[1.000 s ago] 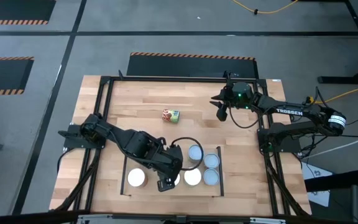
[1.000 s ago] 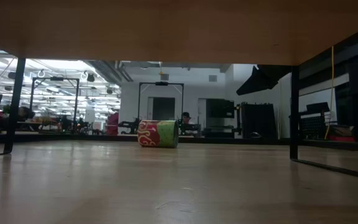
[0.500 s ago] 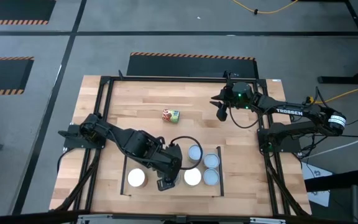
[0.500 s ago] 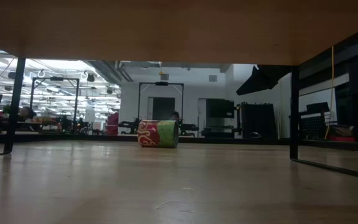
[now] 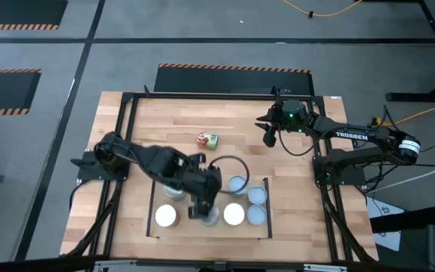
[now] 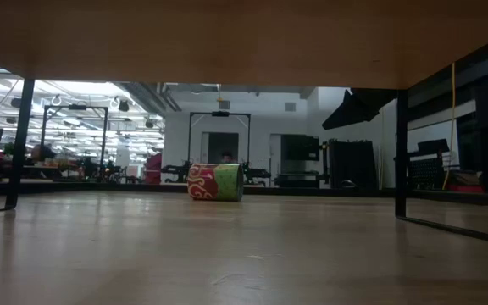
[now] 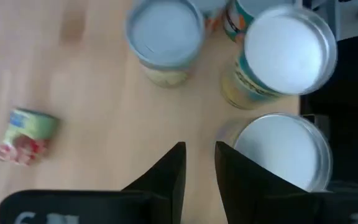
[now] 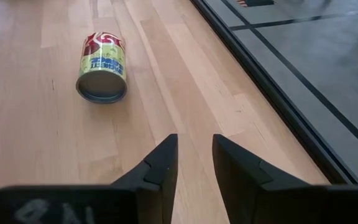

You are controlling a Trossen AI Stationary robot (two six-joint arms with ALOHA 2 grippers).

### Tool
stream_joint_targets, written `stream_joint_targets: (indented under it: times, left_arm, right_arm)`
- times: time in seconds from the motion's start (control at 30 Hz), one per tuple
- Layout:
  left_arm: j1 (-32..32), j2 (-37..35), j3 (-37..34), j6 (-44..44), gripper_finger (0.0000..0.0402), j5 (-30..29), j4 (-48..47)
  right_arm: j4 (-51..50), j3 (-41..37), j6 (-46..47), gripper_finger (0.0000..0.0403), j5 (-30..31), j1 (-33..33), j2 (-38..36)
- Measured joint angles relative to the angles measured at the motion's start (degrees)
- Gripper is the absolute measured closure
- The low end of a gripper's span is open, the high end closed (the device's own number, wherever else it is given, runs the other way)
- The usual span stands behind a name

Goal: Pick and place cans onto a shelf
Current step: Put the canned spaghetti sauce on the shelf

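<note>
Looking down from the high view, the left claw (image 5: pixel 205 210) hangs above the near part of the shelf (image 5: pixel 186 228), and in the left wrist view its two fingers (image 7: pixel 166 171) stand a little apart with nothing between them, just beside a white-topped can (image 7: pixel 281 152). A second ago this claw was lower, pressed together on a can in the near row; now the arm has risen a little and the claw has come apart, so I judge that this can (image 5: pixel 211 218) is released and stands upright on the shelf. For the task this means one more can is placed. The other cans (image 5: pixel 257 195) stand on the same panel: several close together on its right side and two near its left end (image 5: pixel 166 217). The red, green and yellow can (image 5: pixel 208 140) lies on its side on the surface, far from the shelf and near the middle; the low view shows it (image 6: pixel 216 182) in the same place as before, not moved. The right claw (image 5: pixel 267 139) waits at the far right of the surface, unchanged from the earlier frames, its fingers apart and empty, pointing toward that lying can (image 8: pixel 102 68). This can seems the only one left to bring.
</note>
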Motion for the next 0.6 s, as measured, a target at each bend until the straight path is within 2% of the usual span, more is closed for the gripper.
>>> stream_joint_targets:
  times: [0.2,0.37,0.6]
  left_arm:
    - [5.17,-3.96,0.2,12.52,0.0322,-1.04,-1.7]
    - [13.13,-7.76,0.28,21.04,0.0322,-0.93,-3.65]
    - [28.74,-11.63,-0.75,30.78,0.0322,6.43,-4.71]
  right_arm:
    - [0.04,0.0,-0.04,0.0298,0.0,0.0,0.0]
    - [0.02,0.0,0.1,0.0298,-0.05,0.0,0.0]
    - [0.13,0.0,-0.02,0.0298,-0.02,0.0,0.02]
